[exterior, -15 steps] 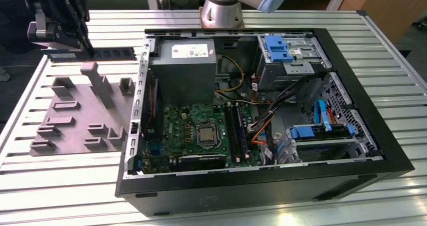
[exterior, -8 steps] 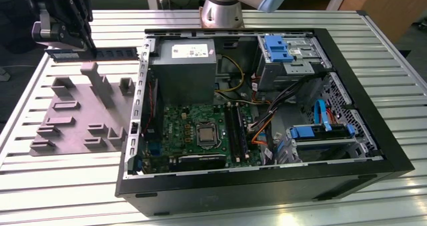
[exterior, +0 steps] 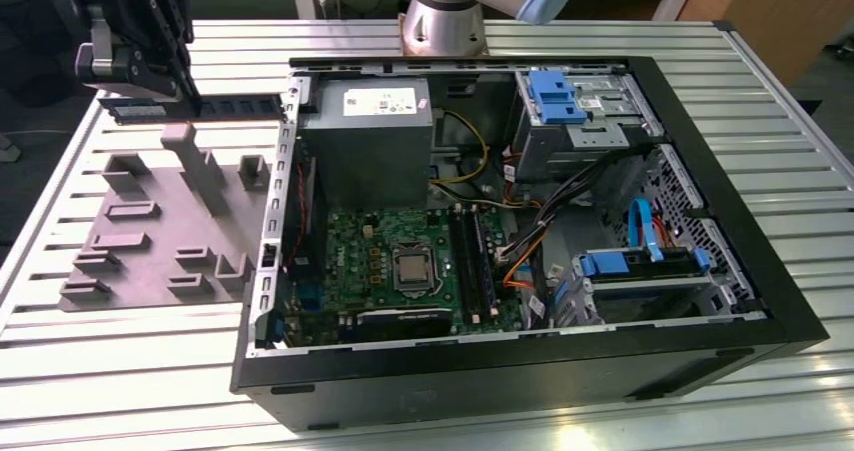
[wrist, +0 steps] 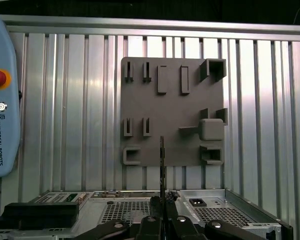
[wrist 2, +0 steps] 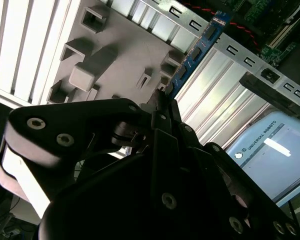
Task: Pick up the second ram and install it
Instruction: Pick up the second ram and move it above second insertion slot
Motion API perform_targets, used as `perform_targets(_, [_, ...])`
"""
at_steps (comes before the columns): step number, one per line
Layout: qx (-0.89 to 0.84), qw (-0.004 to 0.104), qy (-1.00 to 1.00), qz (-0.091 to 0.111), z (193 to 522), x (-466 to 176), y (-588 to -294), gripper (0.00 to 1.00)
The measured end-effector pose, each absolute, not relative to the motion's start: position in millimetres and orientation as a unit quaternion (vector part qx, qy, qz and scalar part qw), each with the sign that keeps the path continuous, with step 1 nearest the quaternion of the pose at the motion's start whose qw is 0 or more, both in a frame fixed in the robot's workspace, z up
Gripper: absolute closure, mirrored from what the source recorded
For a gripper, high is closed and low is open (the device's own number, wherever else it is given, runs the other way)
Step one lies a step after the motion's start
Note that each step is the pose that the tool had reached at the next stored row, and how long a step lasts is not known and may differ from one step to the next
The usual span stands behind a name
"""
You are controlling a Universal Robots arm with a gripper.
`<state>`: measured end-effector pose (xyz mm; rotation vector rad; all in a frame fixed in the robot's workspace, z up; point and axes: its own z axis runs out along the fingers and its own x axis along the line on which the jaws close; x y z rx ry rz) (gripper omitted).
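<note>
Up at about ten o'clock in the exterior view, the claw (exterior: 144, 83) is pinching the second ram (exterior: 200, 106) near its middle. One end of the strip reaches toward three o'clock, level, and stops just short of the computer case (exterior: 534, 391). I'd say the long edge is kept flat so the contact edge can meet a socket squarely. The strip looks lifted clear of the grey fixture tray (exterior: 147, 241), which lies on the slatted table (exterior: 80, 371) at about six o'clock from the claw. Its raised blocks seem made to stand parts on edge where fingers can reach them. At three to four o'clock the case lies on its side with the panel off. To my eye that is so the long black memory slots (exterior: 470, 256) face up for a push from above; whether one is already filled I can't make out. The first wrist view sights along the claw (wrist: 162, 202), so the ram (wrist: 162, 155) shrinks to a thin dark line over the tray (wrist: 172, 110), showing how true it sits in the grip. The second wrist view comes from the side of the claw (wrist 2: 162, 97) and shows the ram's blue face and chips (wrist 2: 195, 50), which the edge-on view hides. Both wrist views catch a pale blue pendant (wrist: 2, 100) lying on the table.
</note>
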<state>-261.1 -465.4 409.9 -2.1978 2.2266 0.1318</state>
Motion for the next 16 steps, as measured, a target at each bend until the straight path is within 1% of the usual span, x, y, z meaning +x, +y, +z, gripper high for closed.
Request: perform_targets(16, [-0.702,0.005,0.711,0.042,409.9,-255.0,-465.4,0.86])
